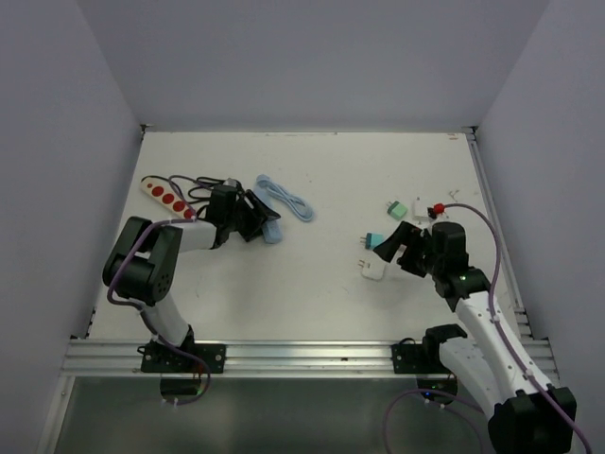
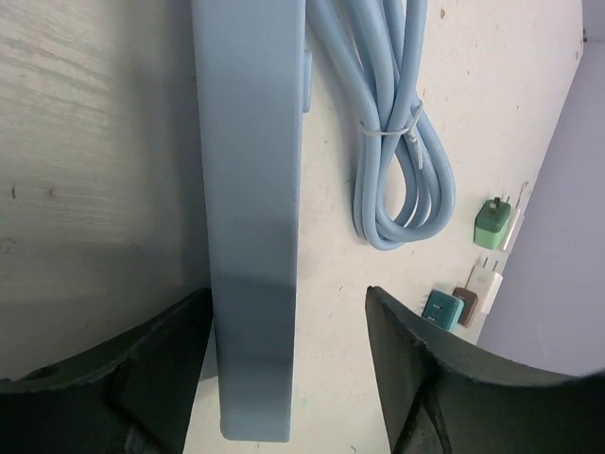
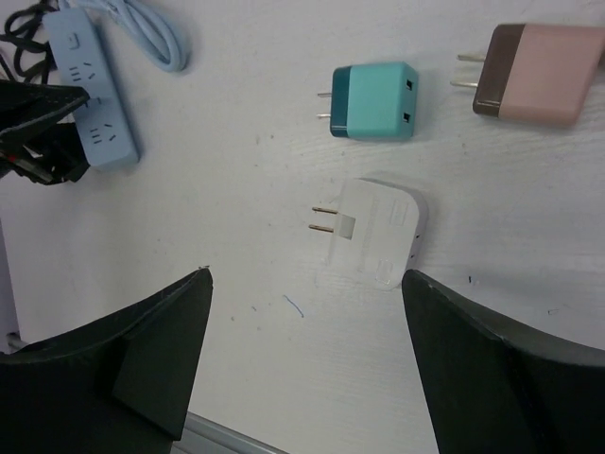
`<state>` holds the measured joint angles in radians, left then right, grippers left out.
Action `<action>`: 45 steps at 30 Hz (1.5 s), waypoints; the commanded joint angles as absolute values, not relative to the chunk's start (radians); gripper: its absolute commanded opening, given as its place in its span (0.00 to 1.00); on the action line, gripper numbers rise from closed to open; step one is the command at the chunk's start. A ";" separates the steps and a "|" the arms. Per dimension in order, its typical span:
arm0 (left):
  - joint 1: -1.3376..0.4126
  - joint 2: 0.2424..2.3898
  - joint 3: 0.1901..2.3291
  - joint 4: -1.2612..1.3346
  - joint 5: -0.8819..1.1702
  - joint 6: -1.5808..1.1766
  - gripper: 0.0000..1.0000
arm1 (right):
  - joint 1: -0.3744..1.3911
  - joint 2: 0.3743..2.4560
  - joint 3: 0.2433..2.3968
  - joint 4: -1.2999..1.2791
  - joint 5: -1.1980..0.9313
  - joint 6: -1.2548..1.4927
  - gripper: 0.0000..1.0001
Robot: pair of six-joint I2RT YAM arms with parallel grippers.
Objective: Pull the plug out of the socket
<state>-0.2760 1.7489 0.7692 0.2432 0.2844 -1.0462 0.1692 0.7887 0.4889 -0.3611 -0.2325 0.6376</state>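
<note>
1. Your left pincer (image 2: 284,326) stands released, straddling the blue socket strip (image 2: 250,189), left of centre in the top view.
2. Your right pincer (image 3: 307,284) is released; the white plug (image 3: 378,232) lies free on the table (image 3: 236,170), mid-frame.

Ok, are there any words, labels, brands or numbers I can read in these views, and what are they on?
No text can be read in any view.
white plug: a faint mark near its lower edge, too blurred to read.
blue power strip: only socket holes, no print visible.
teal plug, pink and brown plug, white power strip: no print visible.
</note>
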 commanded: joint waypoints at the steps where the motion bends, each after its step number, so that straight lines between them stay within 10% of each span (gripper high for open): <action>1: -0.262 1.761 0.739 0.110 0.215 -0.988 0.72 | 0.164 0.723 0.596 -0.483 -0.207 0.600 0.86; 21: -0.235 1.108 0.681 -0.341 0.039 -0.829 0.94 | 0.164 0.586 1.040 -0.857 0.084 0.396 0.99; 45: -0.236 0.635 1.762 -0.992 -0.475 -0.442 1.00 | 0.253 0.382 1.519 -0.931 0.497 0.199 0.99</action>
<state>-0.2424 0.6453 1.7168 -0.9215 -0.3744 -0.5068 0.2451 0.4179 1.4948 -0.9855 0.4107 0.2558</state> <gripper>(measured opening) 0.994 0.987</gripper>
